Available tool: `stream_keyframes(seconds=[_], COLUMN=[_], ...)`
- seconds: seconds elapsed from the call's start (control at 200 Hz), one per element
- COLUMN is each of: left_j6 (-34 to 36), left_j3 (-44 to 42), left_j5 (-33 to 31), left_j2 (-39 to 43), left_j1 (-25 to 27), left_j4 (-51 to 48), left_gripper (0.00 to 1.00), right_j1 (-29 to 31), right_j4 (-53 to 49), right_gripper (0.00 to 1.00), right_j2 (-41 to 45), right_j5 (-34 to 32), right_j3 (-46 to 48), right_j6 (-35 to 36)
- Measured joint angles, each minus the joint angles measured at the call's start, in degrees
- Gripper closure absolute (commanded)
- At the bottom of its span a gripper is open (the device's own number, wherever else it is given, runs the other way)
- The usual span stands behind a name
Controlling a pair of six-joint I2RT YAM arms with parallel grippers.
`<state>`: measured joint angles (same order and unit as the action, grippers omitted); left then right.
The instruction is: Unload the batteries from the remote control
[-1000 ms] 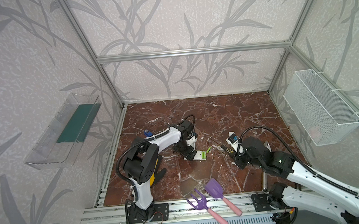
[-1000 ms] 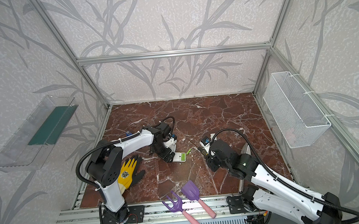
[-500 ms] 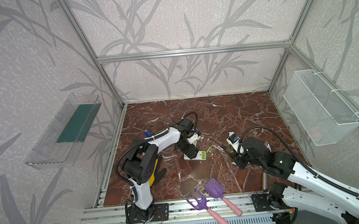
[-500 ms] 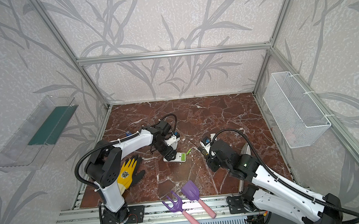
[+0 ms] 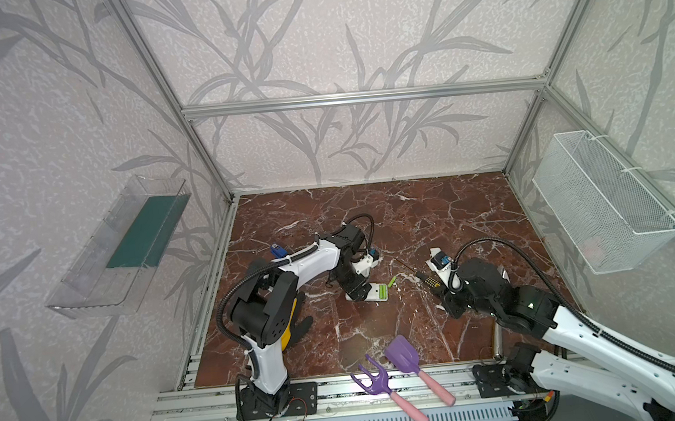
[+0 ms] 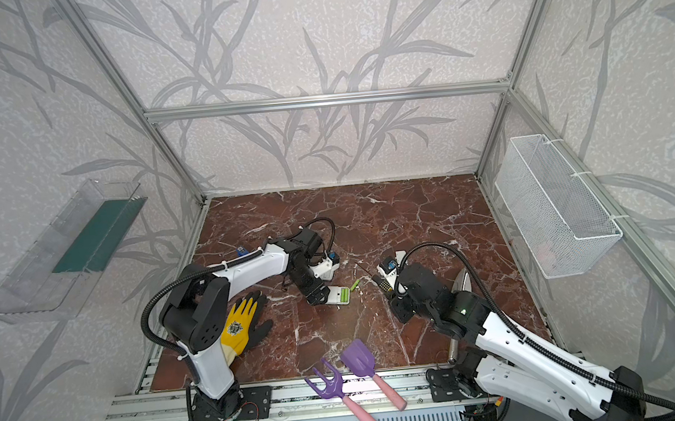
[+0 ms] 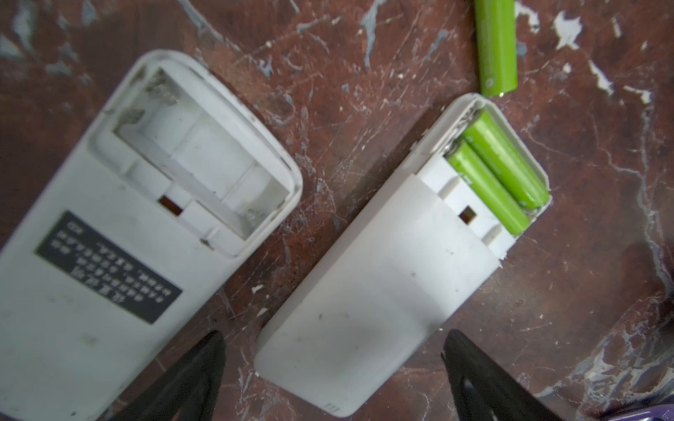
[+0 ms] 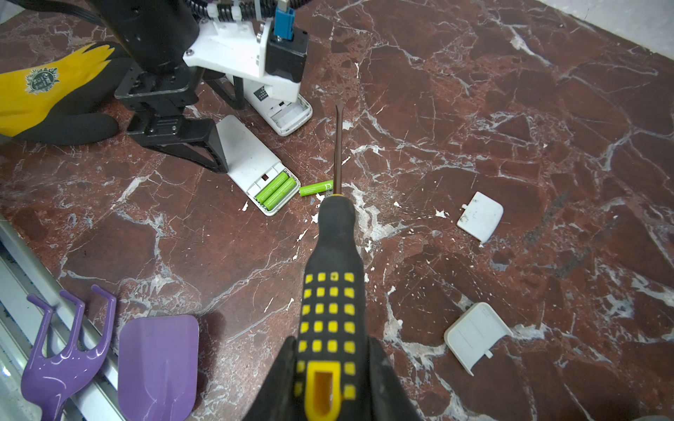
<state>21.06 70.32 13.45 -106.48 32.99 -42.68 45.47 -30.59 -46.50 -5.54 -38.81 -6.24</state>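
**Three lime-green batteries in view: two in a remote, one loose**

Two white remotes lie back up, side by side but apart, on a red-brown marble tabletop (image 5: 432, 211). The loaded remote (image 7: 394, 262) has its compartment uncovered, and a pair of batteries (image 7: 496, 171) lies side by side inside it. The empty remote (image 7: 127, 237) shows a bare, open compartment. A loose battery (image 7: 496, 47) lies flat on the marble just past the loaded remote's battery end, close to it but not touching.

The left gripper (image 7: 332, 332) sits low over the closed end of the loaded remote. Its jaws are spread wider than the casing, one black finger on either side, and it holds nothing.

The right gripper (image 8: 330, 350) is clamped on the black-and-yellow handle of a screwdriver (image 8: 333, 255). The shaft points toward the remotes. In the right wrist view it crosses one end of the loose battery, but contact cannot be told.

Two white battery covers (image 8: 480, 215) (image 8: 476, 335) lie well apart from both remotes. A yellow-and-black glove (image 6: 239, 324) lies beside the left arm. A purple rake (image 6: 330, 383) and a purple scoop (image 6: 357, 357) rest at the table's front edge.
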Motion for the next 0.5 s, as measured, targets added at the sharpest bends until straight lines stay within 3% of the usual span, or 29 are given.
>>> stream_keyframes(seconds=[0.5], left_j6=[-0.6], left_j3=[-2.6], left_j5=[-2.1], left_j2=[0.5], left_j1=[2.4], left_j4=[0.5], left_gripper=[0.1], right_j1=[0.0], right_j4=[0.8], right_gripper=[1.0], right_j2=[-1.6], right_j5=[0.2], right_j3=[0.0], right_j6=[0.0])
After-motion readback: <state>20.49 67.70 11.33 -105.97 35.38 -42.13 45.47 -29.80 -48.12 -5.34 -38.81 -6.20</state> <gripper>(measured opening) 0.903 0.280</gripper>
